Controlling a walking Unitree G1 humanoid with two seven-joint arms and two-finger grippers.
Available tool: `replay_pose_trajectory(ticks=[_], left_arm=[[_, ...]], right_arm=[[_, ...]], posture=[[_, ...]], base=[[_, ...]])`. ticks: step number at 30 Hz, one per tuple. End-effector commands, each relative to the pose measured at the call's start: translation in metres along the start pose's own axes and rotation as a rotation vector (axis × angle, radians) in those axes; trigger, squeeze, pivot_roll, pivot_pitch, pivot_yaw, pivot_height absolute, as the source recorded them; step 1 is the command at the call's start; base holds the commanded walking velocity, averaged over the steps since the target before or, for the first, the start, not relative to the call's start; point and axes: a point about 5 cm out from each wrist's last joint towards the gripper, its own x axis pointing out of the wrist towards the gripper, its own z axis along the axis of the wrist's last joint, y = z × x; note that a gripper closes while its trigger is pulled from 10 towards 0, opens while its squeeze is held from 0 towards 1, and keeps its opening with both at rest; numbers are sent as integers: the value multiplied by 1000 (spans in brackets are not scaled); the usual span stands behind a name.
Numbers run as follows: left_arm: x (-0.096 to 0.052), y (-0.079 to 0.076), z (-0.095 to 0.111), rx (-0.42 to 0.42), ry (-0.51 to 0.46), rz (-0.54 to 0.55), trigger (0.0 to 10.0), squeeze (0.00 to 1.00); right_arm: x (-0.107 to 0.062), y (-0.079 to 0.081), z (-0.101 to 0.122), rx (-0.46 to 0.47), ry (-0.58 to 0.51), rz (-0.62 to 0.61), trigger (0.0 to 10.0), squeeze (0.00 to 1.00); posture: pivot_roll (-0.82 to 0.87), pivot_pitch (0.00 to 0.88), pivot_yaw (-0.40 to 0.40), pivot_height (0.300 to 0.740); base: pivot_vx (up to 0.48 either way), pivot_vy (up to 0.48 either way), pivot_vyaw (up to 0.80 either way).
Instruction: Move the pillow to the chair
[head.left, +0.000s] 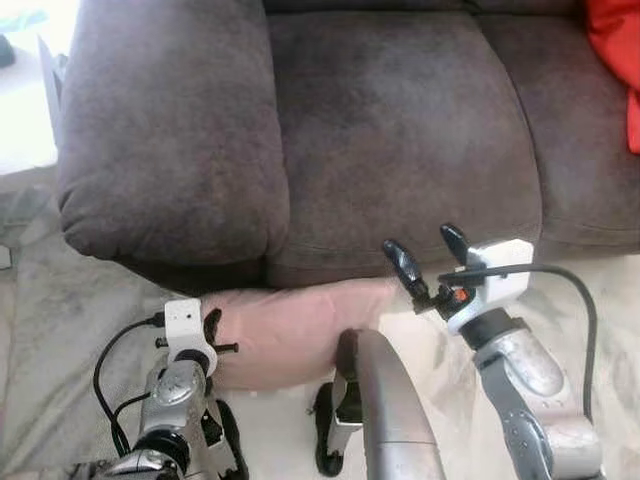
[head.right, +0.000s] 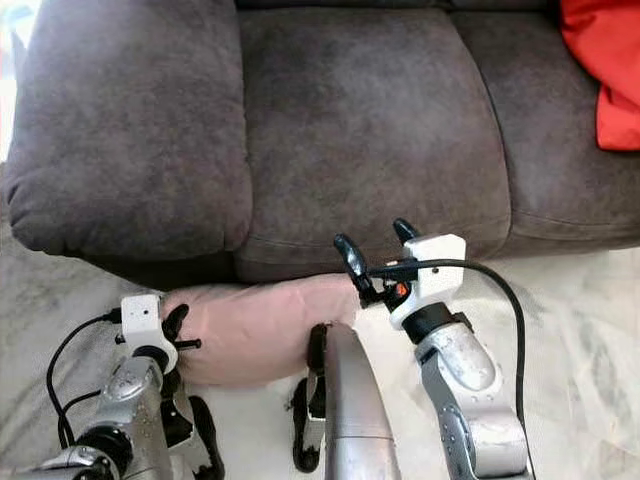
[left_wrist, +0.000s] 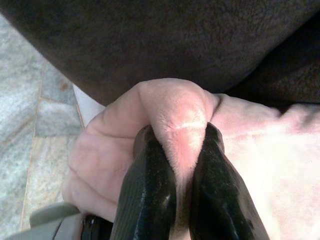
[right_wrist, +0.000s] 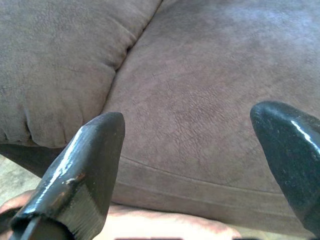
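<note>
Where the brown sofa (head.left: 400, 130) meets the floor, low in frame, lies a soft pink pillow (head.left: 300, 330), its corner bunched in the left gripper (left_wrist: 175, 165). Right gripper (head.left: 427, 252) hovers wide.

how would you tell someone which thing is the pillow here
Find the big brown sofa. Below its front edge lies the pillow, pinched by the left gripper. It is pale pink and plush, unlike the red cloth on the seat.
</note>
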Motion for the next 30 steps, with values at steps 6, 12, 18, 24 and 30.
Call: replay_pose_trajectory(ticks=[6,12,18,24,30], left_arm=[[-9,8,-14,-30,40,36,10000,0],[-4,7,-6,-29,25,25,10000,0],[-3,2,-6,-30,24,10,10000,0],[-4,0,-8,-33,30,5,10000,0],[-3,-2,-7,-34,33,-2,10000,0]], right_arm=[[-1,1,-9,4,14,-17,10000,0],[1,2,-10,9,2,-27,10000,0],[1,1,-12,9,-1,-37,10000,0],[2,1,-14,11,-1,-44,10000,0],[3,2,-15,14,-1,-45,10000,0]], posture=[[-116,381,-115,542],[-113,370,-98,542],[-109,371,-87,542],[-104,373,-80,542],[-100,367,-76,542]], base=[[0,0,0],[0,0,0],[-241,0,0],[-276,0,0],[-280,0,0]])
